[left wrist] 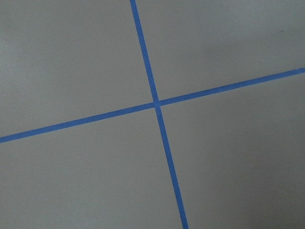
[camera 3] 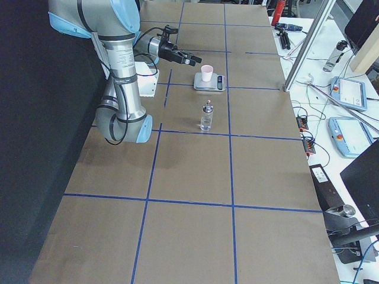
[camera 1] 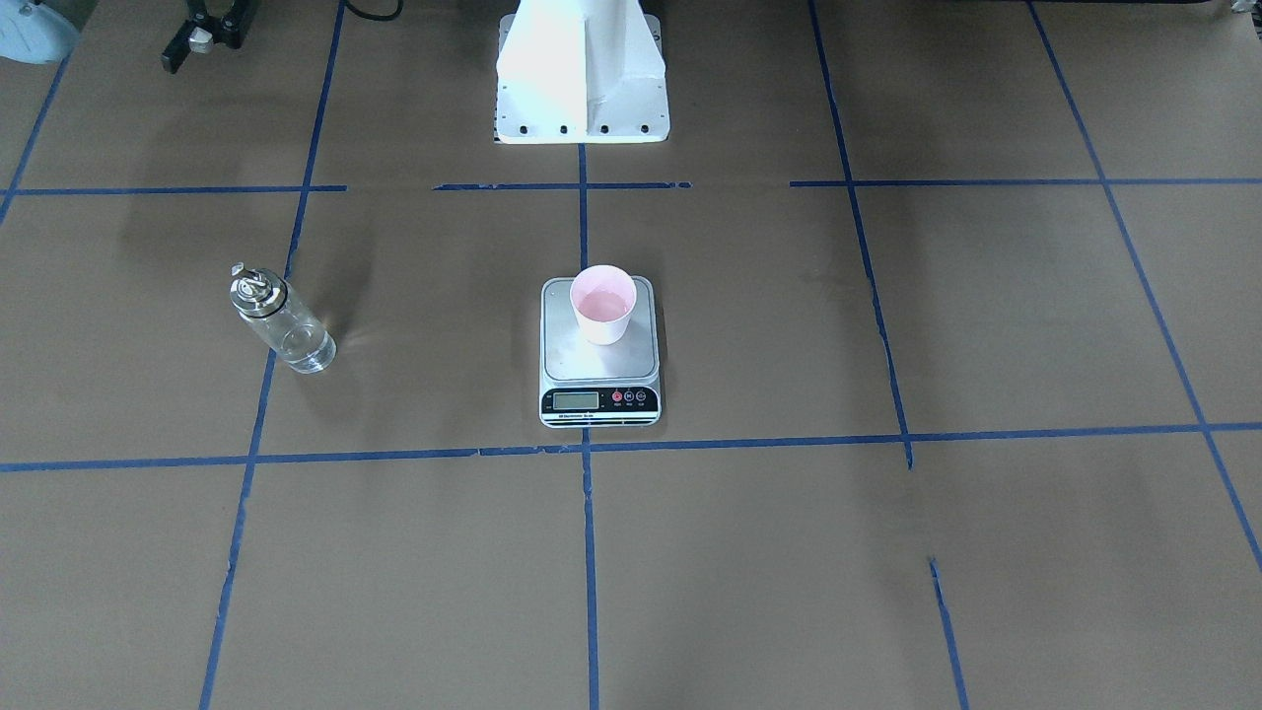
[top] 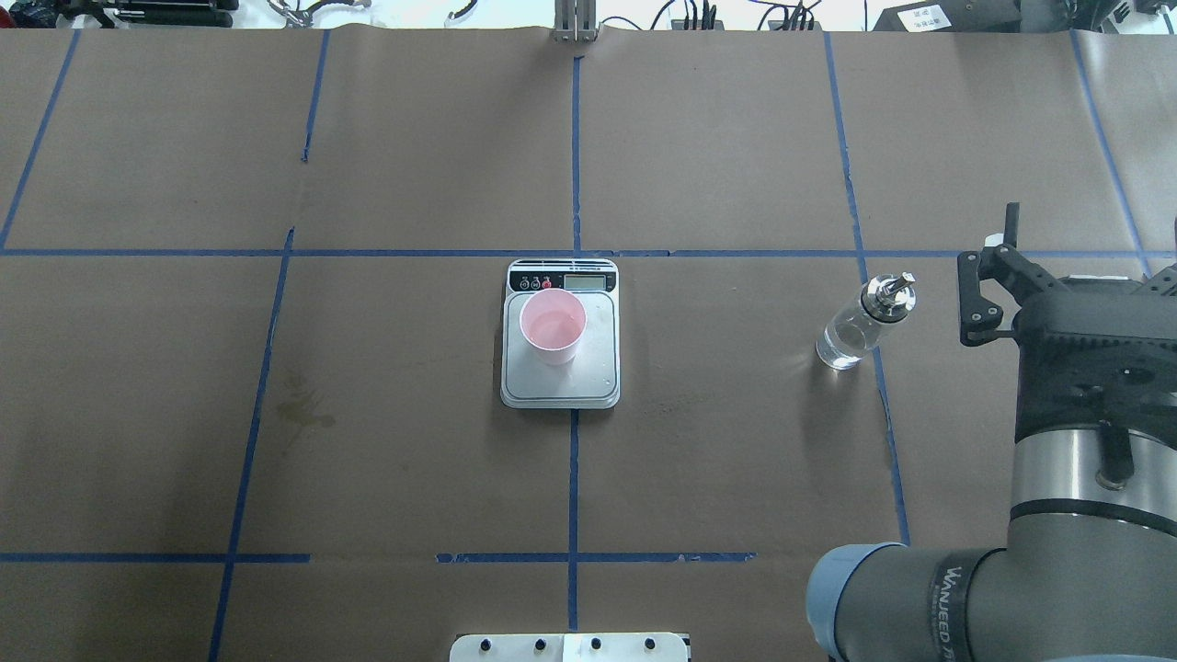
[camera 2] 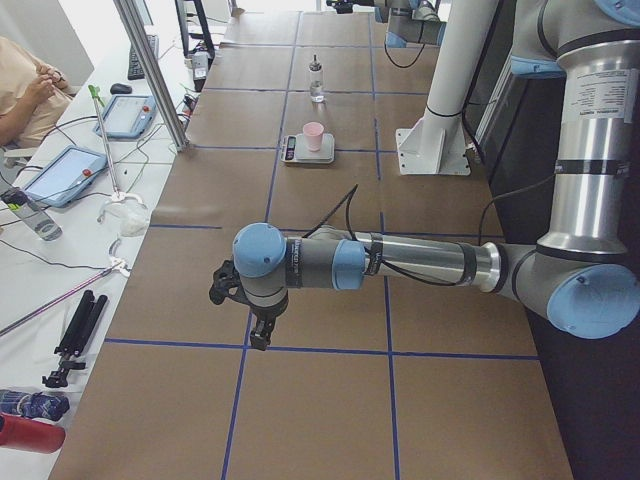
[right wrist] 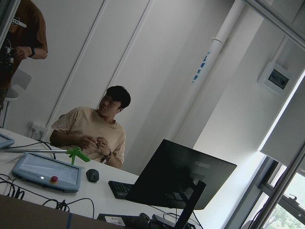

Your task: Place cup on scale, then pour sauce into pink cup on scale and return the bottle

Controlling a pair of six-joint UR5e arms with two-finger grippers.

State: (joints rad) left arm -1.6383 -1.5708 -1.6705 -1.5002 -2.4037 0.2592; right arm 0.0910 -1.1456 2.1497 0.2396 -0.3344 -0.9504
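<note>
The pale pink cup [camera 1: 602,304] stands upright on the silver scale [camera 1: 599,370] at the table's middle, towards the platform's robot-side end; a liquid surface seems to show inside it [top: 553,324]. The clear glass bottle [camera 1: 281,320] with its silver pourer cap stands alone on the table on the robot's right side [top: 860,326], with a little clear sauce at its bottom. My right gripper [top: 988,248] hangs in the air, open and empty, apart from the bottle. My left gripper [camera 2: 245,320] shows only in the exterior left view, far from the scale; I cannot tell whether it is open or shut.
The robot's white base [camera 1: 582,79] stands behind the scale. Blue tape lines [top: 575,138] mark a grid on the brown table. Tablets, cables and seated people [camera 2: 30,90] are beyond the table's far edge.
</note>
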